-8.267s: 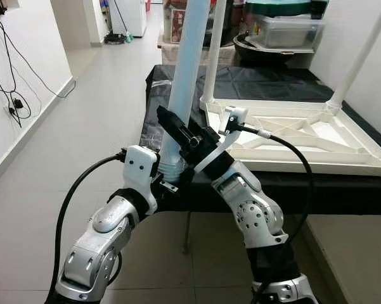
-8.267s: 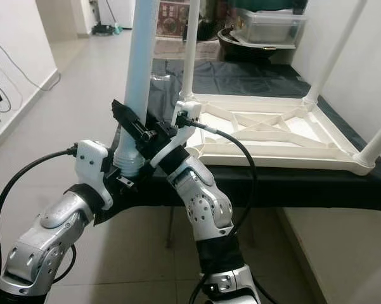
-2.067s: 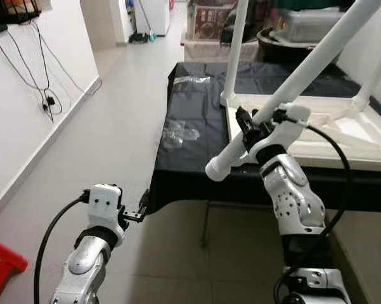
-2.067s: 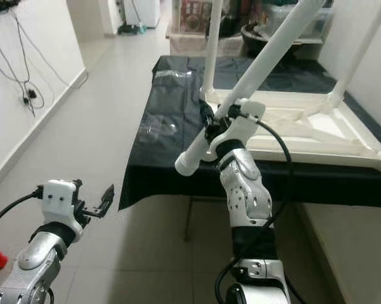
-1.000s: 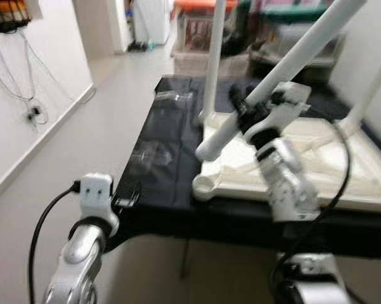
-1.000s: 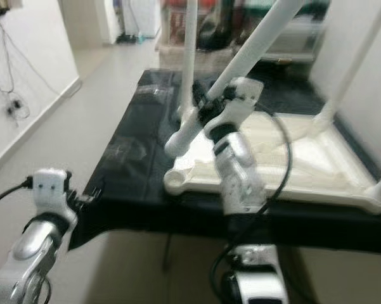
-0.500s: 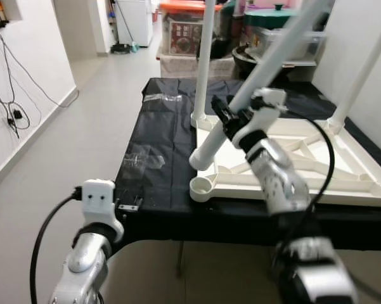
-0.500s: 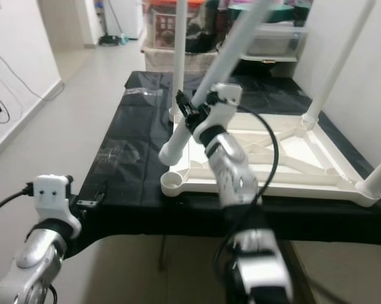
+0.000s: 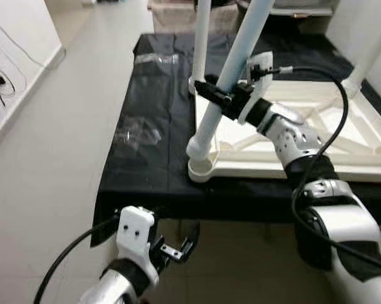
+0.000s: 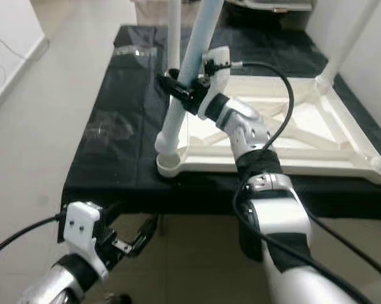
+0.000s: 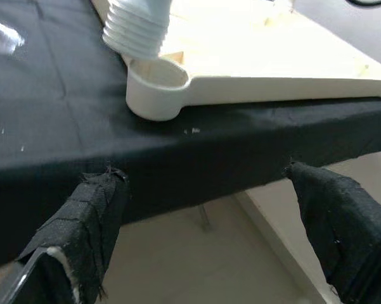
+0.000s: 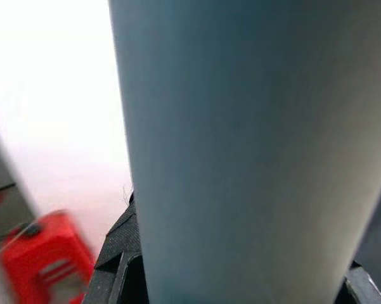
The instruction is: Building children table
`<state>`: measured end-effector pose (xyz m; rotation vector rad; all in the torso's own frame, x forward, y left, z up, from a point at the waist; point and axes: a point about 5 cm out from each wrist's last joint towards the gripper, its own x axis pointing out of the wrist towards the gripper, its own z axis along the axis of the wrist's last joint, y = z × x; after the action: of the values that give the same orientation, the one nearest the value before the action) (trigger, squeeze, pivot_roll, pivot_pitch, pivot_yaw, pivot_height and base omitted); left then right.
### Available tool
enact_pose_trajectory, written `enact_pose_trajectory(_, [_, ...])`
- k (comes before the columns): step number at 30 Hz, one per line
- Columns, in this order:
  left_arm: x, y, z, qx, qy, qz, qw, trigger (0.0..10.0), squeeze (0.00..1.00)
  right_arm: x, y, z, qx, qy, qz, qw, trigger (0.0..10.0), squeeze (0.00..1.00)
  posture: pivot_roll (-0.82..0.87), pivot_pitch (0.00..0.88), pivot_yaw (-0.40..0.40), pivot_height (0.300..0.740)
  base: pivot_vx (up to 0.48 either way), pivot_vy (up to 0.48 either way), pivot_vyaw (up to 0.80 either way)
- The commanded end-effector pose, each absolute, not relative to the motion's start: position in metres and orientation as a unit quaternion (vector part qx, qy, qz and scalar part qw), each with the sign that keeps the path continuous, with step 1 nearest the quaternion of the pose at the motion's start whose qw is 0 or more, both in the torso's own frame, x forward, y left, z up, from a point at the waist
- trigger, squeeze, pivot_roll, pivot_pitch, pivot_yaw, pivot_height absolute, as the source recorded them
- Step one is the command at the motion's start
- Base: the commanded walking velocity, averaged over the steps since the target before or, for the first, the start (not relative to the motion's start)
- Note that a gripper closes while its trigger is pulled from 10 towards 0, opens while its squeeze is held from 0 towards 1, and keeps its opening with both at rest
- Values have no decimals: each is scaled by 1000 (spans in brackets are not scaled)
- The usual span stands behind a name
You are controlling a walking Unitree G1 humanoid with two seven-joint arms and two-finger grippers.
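The right gripper point(image 9: 223, 100) is clamped around a long white table leg point(image 9: 231, 66), with its black fingers on both sides of the tube. The leg leans clearly. Its bottom end, which has screw ridges, sits just below the gripper and right above a round socket point(image 9: 201, 169) at the near corner of the tabletop point(image 9: 342, 155). The tabletop lies upside down on a black cloth point(image 9: 146, 114), behind and under the gripper. I cannot tell if the ridged end is touching the socket yet or just hanging over it.

Another leg point(image 9: 201, 38) already stands up at the far corner, just past the gripper. One more leg point(image 10: 348, 38) stands off to the gripper's right.

The left gripper point(image 9: 175, 248) is near the front edge of the cloth, a little above it, with its fingers spread apart and holding nothing. In the left wrist view the socket and the ridged end are up ahead of its fingers point(image 11: 92, 218).

The leg looks like a hollow plastic tube, so it is likely light and stiff. It will not bend, but it is smooth and round, so it could slip or spin in the fingers. It is also long, so the top could tip over if held loosely. A good place to hold it seems to be low down, near the ridged end, where the gripper is now. That should make it easier to aim. The leg likely needs to stand straight up before it is turned in, or the ridges may jam. The tabletop looks light too, and could slide on the cloth when the leg is pushed.
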<state>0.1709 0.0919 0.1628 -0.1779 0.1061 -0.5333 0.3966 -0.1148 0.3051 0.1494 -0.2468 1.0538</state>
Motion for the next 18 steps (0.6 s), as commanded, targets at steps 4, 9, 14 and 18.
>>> enact_pose_trajectory(4, [160,91,164,-92,71,-264,957,10000,0,392,-108,285,62,-69,580,810,10000,0,171,328,-50,740,0,0,0])
enact_pose_trajectory(9, [154,89,166,-89,78,-265,957,10000,0,388,-107,277,45,-47,618,784,10000,0,176,335,-53,740,0,0,0])
enact_pose_trajectory(14, [151,89,167,-84,81,-266,957,10000,0,388,-113,278,11,-39,627,778,10000,0,177,333,-52,740,0,0,0])
enact_pose_trajectory(18, [151,89,167,-82,82,-266,957,10000,0,386,-113,275,-23,-23,641,767,10000,0,171,325,-47,740,0,0,0])
